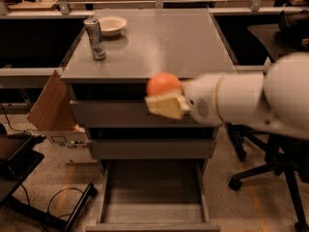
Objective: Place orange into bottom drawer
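The orange is round and bright, held in my gripper in front of the cabinet's top drawer, near the front edge of the cabinet top. The gripper's tan fingers are shut on the orange from below and the side; the white arm reaches in from the right. The bottom drawer is pulled out and open below, a shallow grey tray with nothing visible inside. The orange hangs well above it.
A drink can and a white bowl stand at the back left of the grey cabinet top. A cardboard box leans at the left. Office chairs stand at the right. Cables lie on the floor at the left.
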`<state>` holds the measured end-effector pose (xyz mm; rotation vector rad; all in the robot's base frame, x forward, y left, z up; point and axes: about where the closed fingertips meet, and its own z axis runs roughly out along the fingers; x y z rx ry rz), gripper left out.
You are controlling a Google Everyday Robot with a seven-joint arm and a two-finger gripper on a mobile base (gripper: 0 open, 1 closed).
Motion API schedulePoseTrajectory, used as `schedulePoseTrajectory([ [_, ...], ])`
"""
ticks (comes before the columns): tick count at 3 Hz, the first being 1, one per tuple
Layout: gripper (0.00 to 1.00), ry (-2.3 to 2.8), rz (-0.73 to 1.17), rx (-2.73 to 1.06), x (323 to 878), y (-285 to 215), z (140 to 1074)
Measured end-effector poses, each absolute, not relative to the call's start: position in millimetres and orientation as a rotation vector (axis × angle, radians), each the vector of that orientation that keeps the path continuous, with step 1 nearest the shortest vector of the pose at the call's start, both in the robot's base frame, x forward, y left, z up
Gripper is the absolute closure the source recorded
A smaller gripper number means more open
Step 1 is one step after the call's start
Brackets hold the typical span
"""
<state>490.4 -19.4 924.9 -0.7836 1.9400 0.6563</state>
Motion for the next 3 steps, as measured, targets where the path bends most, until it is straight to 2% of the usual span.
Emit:
schedulePoseTrajectory([
  [1, 1.0, 2.038, 0.653, -0.759, 468.0, -35.1, 875.1],
  [3, 1.0, 2.077, 0.674, -0.766, 474.3, -26.8, 849.8],
])
